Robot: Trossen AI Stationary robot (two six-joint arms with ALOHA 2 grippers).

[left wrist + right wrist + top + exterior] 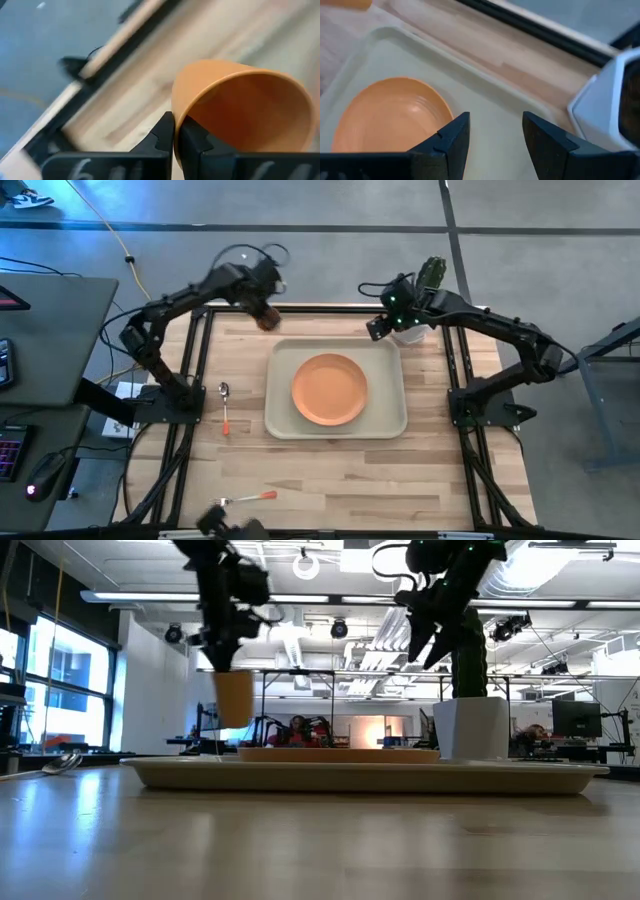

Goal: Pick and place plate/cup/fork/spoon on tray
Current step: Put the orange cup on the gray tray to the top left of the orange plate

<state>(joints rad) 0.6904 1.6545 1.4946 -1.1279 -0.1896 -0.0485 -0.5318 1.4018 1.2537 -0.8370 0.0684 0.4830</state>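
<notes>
The orange plate (329, 389) lies on the cream tray (283, 423) at the table's middle. My left gripper (266, 315) is shut on the orange cup (240, 107) above the table's far left part, clear of the table in the low view (233, 698). The spoon (226, 403) lies on the table left of the tray. The fork (250, 498) lies near the front edge. My right gripper (492, 137) is open and empty above the tray's far right corner, also seen in the high view (379, 327). My left gripper pinches the cup's wall at its rim (176, 112), one finger inside the cup and one outside. The fingers point down from above. The cup hangs below the fingers, lifted clear of the table, roughly upright in the low view.
A white pot with a green cactus (415, 330) stands at the far right beside the tray's corner, close to my right gripper; it also shows in the low view (470, 725). Bare table lies in front of the tray.
</notes>
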